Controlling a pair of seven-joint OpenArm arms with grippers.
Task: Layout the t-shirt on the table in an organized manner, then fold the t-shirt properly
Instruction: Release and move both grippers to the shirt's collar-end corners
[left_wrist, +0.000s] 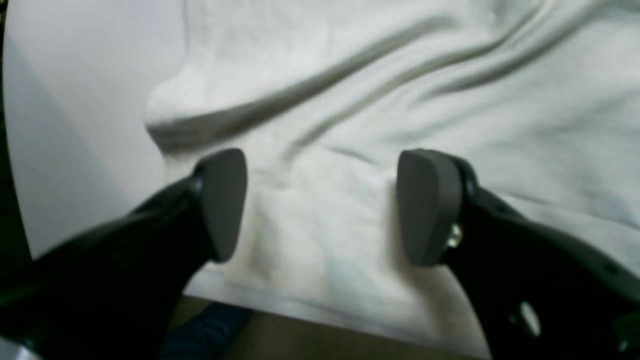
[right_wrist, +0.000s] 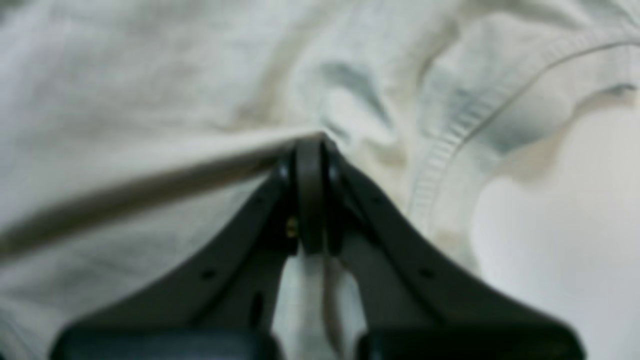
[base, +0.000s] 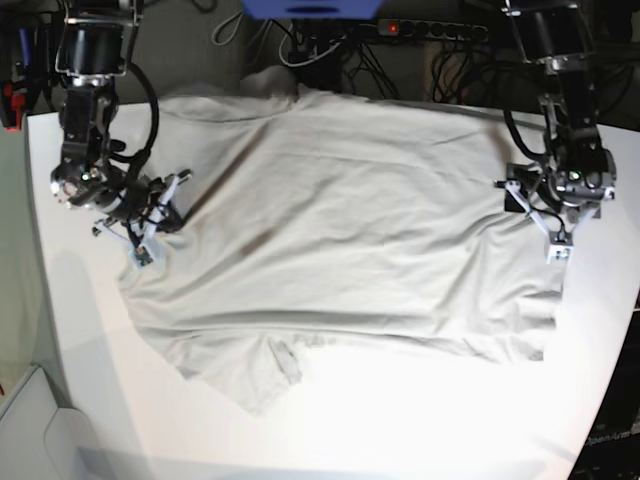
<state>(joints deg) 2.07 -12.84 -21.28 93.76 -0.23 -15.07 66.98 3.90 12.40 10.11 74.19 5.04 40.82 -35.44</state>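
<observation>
The pale grey-beige t-shirt lies spread over most of the white table, wrinkled, with one sleeve folded near the front. My right gripper sits at the shirt's left edge in the base view. In the right wrist view the right gripper is shut on a pinched ridge of the t-shirt, and a taut crease runs away from it. My left gripper hovers open over the t-shirt near its hem, with cloth between the pads but not clamped. In the base view the left gripper is at the shirt's right edge.
The table's edge runs just below the shirt's hem in the left wrist view, and bare table shows to the left. A power strip and cables lie behind the table. A white bin stands off the front left corner.
</observation>
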